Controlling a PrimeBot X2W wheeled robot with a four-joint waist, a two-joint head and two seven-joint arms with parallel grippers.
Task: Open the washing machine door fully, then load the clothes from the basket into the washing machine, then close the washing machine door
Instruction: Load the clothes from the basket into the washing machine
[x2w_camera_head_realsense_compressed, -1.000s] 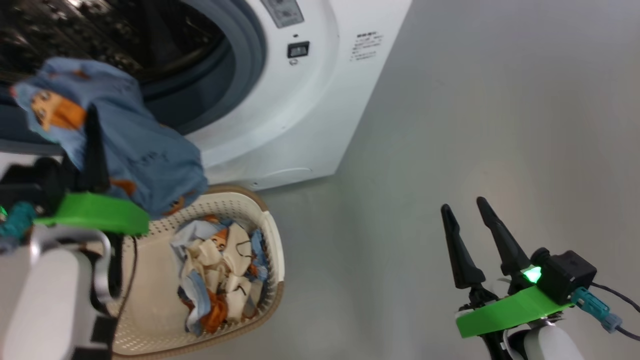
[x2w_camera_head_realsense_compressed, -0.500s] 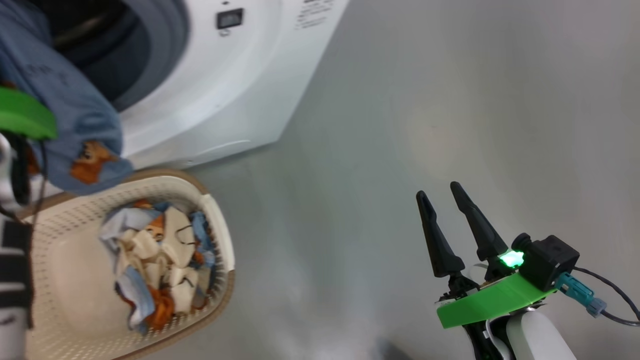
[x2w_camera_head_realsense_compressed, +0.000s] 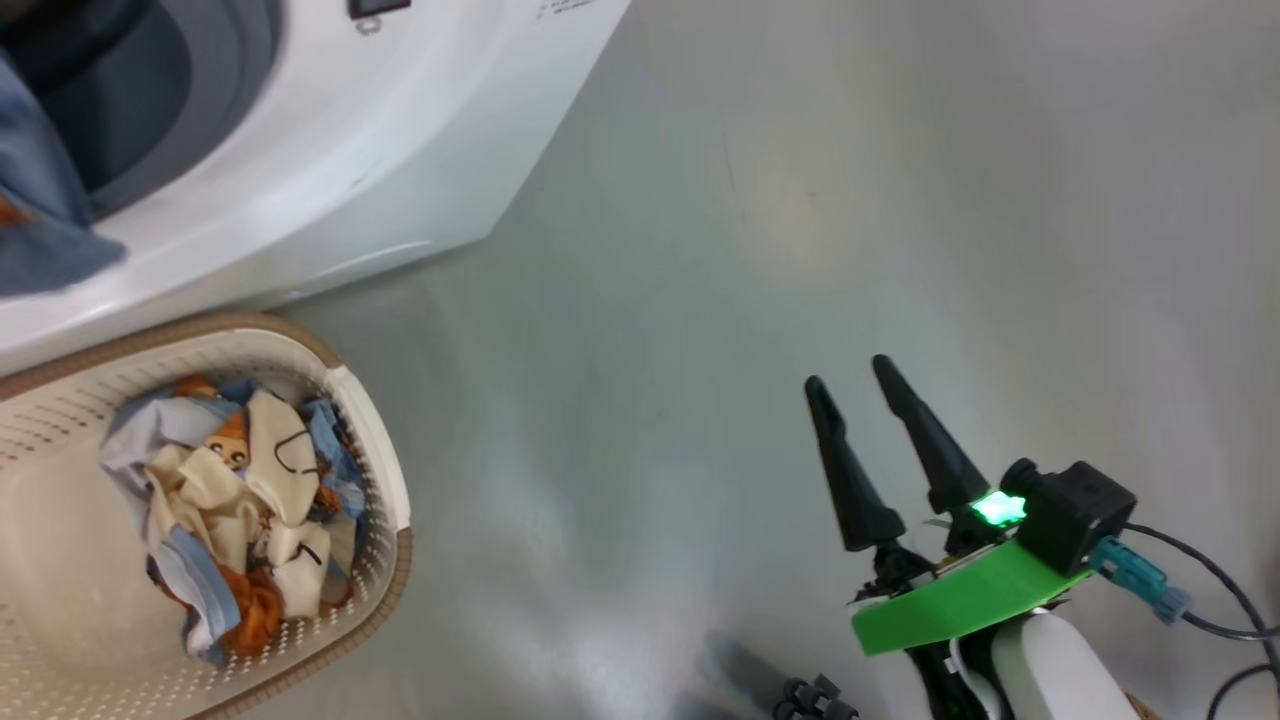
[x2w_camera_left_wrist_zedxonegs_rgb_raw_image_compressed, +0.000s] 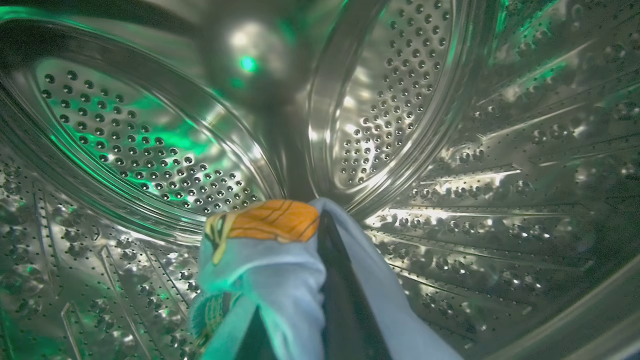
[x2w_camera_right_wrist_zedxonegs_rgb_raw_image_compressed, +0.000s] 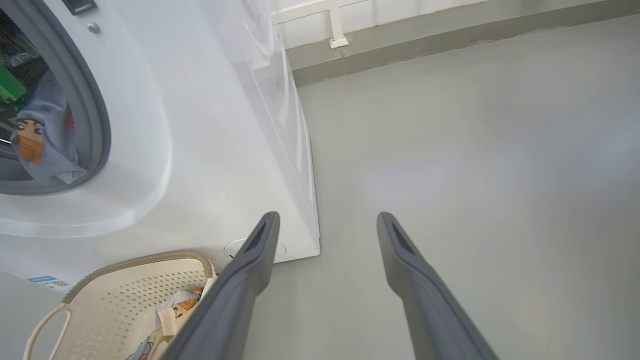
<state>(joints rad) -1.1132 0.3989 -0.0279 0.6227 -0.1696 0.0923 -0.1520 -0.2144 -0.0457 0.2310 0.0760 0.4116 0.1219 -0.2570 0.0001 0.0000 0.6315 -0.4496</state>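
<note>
The left tool (x2w_camera_left_wrist_zedxonegs_rgb_raw_image_compressed: 322, 222) is deep inside the perforated steel drum (x2w_camera_left_wrist_zedxonegs_rgb_raw_image_compressed: 400, 100) of the big white front-loading washing machine (x2w_camera_head_realsense_compressed: 300, 150). Its two dark fingers are clenched on a soft light blue garment (x2w_camera_left_wrist_zedxonegs_rgb_raw_image_compressed: 280, 270) with an orange cartoon print. The cloth wraps over and around the tool, so that just parts of both dark fingers show between the folds. The rest of the garment trails back through the machine's open mouth, past the grey rubber gasket (x2w_camera_right_wrist_zedxonegs_rgb_raw_image_compressed: 95, 100) (from the right wrist's angle a little cartoon face shows on it). Whether the cloth touches the drum's wall I cannot tell.

The small cream plastic basket (x2w_camera_head_realsense_compressed: 385, 500), perforated and edged with a brown woven-look rim, stands on the grey floor (x2w_camera_head_realsense_compressed: 800, 200) just in front of the machine, near its lower front corner. In it lies a heap of small clothes (x2w_camera_head_realsense_compressed: 230, 490) in cream, light blue and orange, bunched toward the end of the basket that is nearer the right arm.

The right tool (x2w_camera_head_realsense_compressed: 848, 374) hangs over the open floor, well apart from both basket and machine. Its long dark fingers are spread wide with nothing between them, pointing toward the edge where the floor meets the white wall (x2w_camera_right_wrist_zedxonegs_rgb_raw_image_compressed: 400, 10).
</note>
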